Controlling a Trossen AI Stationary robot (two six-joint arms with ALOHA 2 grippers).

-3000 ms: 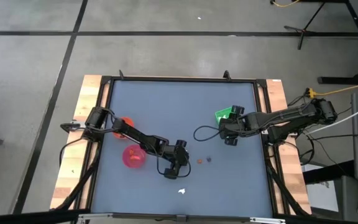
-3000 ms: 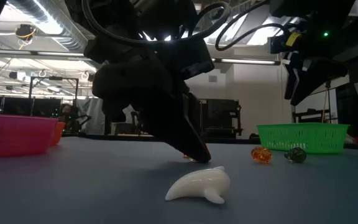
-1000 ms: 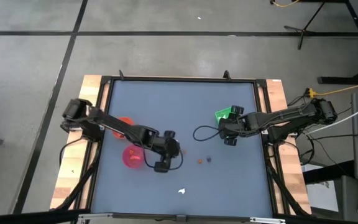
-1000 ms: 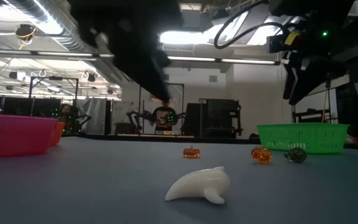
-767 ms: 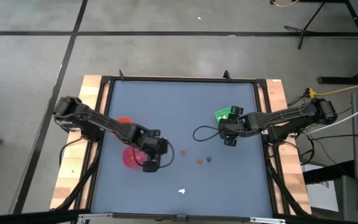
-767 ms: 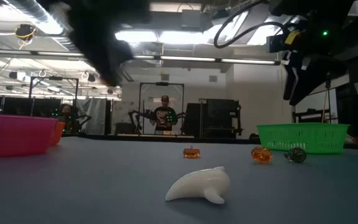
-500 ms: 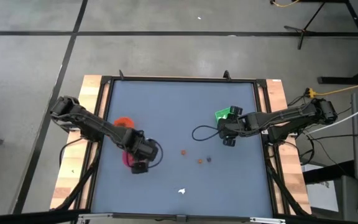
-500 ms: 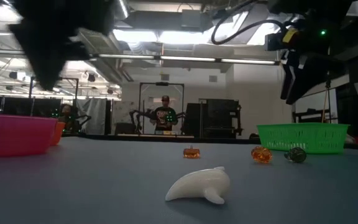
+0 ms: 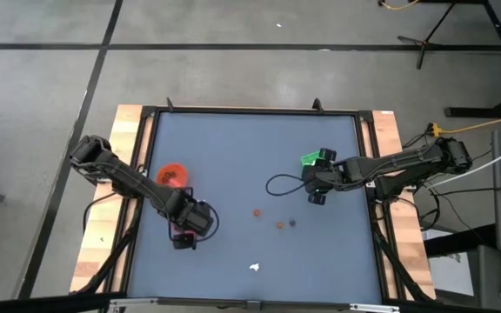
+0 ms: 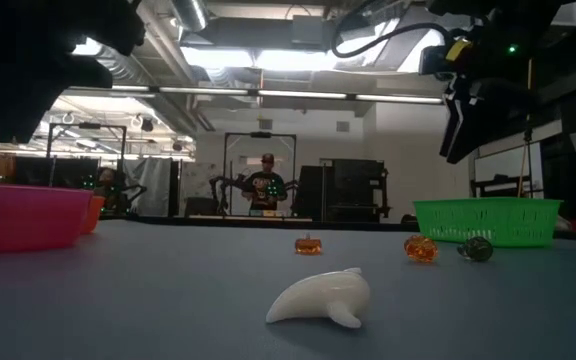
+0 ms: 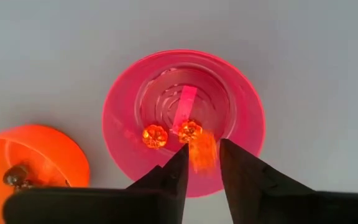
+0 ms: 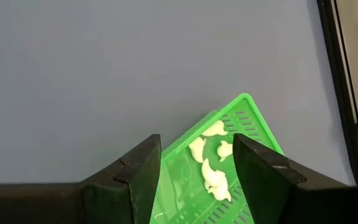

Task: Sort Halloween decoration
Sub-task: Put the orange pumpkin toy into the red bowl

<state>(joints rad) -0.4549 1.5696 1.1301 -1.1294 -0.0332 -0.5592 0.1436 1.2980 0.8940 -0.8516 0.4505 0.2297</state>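
Left claw (image 9: 183, 235) low on the left of the high view, hanging over the pink bowl (image 11: 120, 118). An orange piece (image 11: 202, 152) at its mouth in the left wrist view, blurred; cannot tell whether pinched or loose. Two more small orange pumpkins (image 11: 155, 136) lying inside the pink bowl near its middle. Just beside that, toward the lower left of the wrist picture, the orange bowl (image 11: 36, 155) with one dark roundish piece (image 11: 16, 177) in it.

Right claw (image 9: 314, 193) right of centre in the high view, spread wide and holding nothing, raised above the near edge of the green tray (image 12: 253, 118). Several white pieces (image 12: 213, 177) lying in the tray.

Loose on the blue counter (image 9: 250, 148), well apart from both claws: one orange piece (image 9: 256, 211) near the middle, another orange one (image 9: 278, 224) just beside a dark one (image 9: 291, 223) lower right of it, and a white curved piece (image 9: 254, 267) near the bottom edge, largest in the low view (image 10: 320, 298).
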